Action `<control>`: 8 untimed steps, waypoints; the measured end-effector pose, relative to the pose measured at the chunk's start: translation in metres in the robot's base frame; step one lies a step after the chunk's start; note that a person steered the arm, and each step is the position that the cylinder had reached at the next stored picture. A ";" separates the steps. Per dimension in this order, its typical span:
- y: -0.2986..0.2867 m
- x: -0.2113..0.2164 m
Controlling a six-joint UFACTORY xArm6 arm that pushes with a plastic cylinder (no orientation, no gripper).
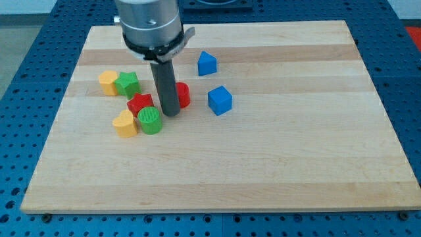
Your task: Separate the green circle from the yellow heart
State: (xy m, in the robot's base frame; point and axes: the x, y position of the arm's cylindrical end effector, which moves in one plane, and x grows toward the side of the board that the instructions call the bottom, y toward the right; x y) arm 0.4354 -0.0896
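Observation:
The green circle (150, 120) sits left of the board's middle, touching the yellow heart (124, 124) on its left. A red star (139, 103) lies just above them, touching both. My tip (171, 113) stands just to the right of the green circle and the red star, close to them. A red block (182, 95) sits right behind the rod, partly hidden by it.
A yellow block (108, 83) and a green star (127, 83) sit together at the upper left. A blue block (206, 63) and a blue cube (220, 100) lie right of the rod. The wooden board (296, 151) rests on a blue surface.

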 end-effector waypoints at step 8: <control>-0.092 0.063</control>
State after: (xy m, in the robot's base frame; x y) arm 0.4979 -0.1814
